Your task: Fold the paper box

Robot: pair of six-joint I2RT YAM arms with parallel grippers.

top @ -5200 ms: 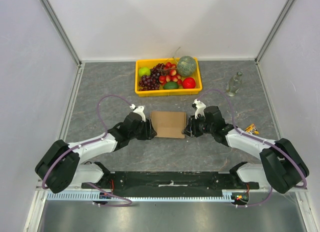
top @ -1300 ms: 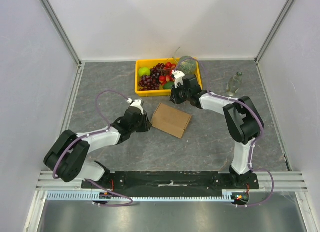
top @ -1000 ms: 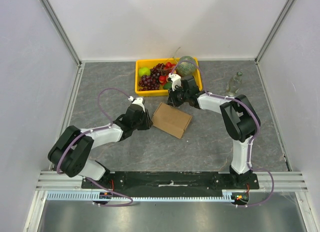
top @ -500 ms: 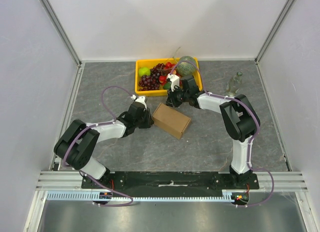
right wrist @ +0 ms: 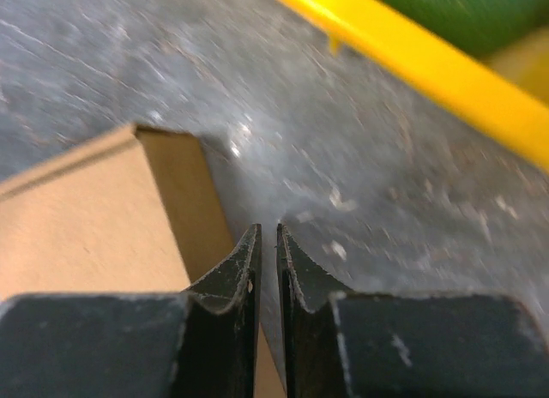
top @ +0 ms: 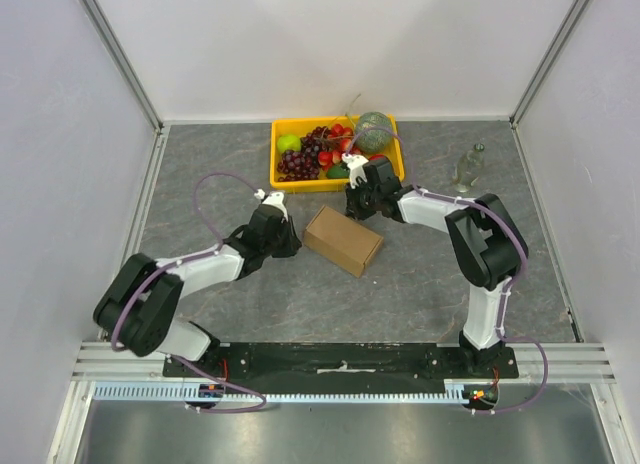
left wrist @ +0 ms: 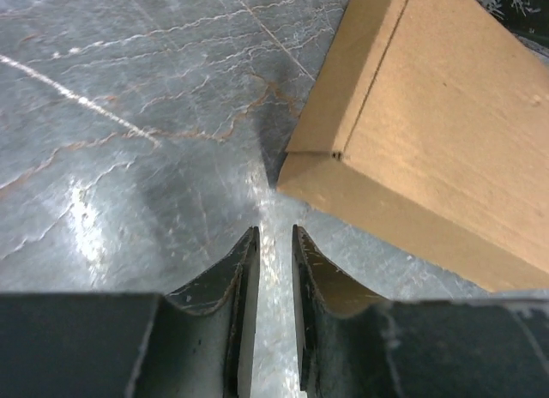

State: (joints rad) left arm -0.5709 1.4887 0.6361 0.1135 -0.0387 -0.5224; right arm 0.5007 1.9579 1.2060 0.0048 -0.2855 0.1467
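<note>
The box (top: 343,240) lay closed and skewed mid-desk toward the far edge, with left gripper (left wrist: 274,244) and right gripper (right wrist: 267,239) at opposite corners, jaws nearly together and empty; folding judged complete, left gripper still closing.

White-and-black arms, looping purple cables

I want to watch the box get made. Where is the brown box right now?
In the top view the paper box lies in the middle, between the left gripper and the right gripper, just nearer than the yellow fruit crate.
</note>
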